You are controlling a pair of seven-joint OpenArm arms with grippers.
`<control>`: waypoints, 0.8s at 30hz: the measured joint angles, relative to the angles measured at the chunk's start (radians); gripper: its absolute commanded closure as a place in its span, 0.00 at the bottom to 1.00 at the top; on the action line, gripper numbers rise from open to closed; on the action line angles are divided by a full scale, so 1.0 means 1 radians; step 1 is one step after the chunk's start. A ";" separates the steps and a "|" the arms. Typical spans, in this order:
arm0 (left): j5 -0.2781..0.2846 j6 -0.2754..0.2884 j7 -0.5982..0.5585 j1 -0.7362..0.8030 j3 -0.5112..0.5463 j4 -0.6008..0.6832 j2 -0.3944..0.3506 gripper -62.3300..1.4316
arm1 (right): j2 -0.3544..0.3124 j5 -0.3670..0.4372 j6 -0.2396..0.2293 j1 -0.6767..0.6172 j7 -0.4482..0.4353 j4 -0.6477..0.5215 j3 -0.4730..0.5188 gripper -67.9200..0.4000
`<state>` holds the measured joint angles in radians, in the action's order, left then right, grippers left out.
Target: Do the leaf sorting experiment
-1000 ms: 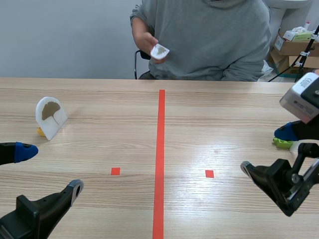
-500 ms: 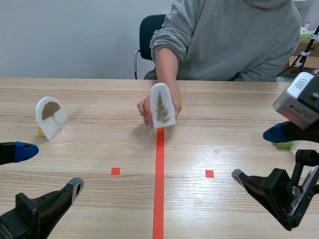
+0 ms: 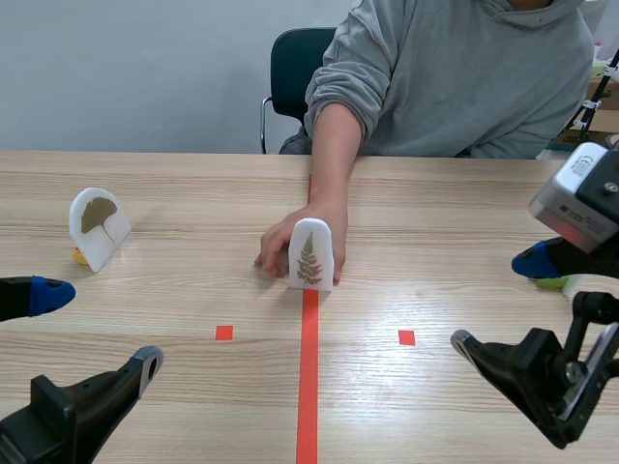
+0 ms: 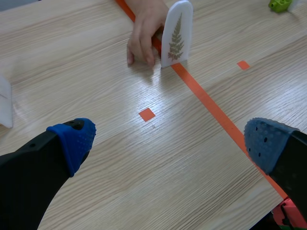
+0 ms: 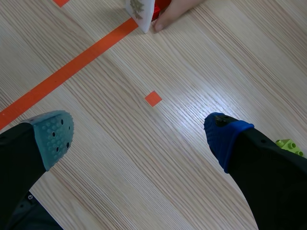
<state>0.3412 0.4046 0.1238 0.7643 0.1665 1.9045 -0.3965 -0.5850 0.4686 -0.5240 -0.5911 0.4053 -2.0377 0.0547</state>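
Landing: white arched fern-leaf card (image 3: 310, 254) drops from mid-air onto the centre line of the wooden bench (image 3: 464, 222), person's hand (image 3: 288, 237) behind it | left gripper (image 4: 170, 141) wide, empty | right gripper (image 5: 138, 134) wide, empty | specimen presented, sorting pick looks next.

Black left pincer (image 4: 170, 141), blue dotted pads (image 4: 74, 139), right pincer (image 5: 139, 136), one grey-green pad (image 5: 52, 136)

Fern leaf card (image 3: 310, 255) upright on the centre tape line (image 3: 308, 387), person's hand (image 3: 277, 242) touching behind it, ginkgo leaf card (image 3: 97, 227) well apart at left.
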 measured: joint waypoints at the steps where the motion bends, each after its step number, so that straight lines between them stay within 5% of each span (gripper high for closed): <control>1: 0.000 0.000 0.012 0.000 0.000 0.000 0.000 0.00 | 0.006 0.000 0.000 0.000 0.000 0.000 0.000 0.18; 24: 0.000 0.000 0.023 0.000 0.000 0.000 0.000 0.00 | 0.031 -0.031 0.000 0.000 0.008 0.000 0.000 0.18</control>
<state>0.3412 0.4046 0.1463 0.7643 0.1665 1.9045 -0.3965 -0.5537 0.4381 -0.5240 -0.5911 0.4133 -2.0373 0.0547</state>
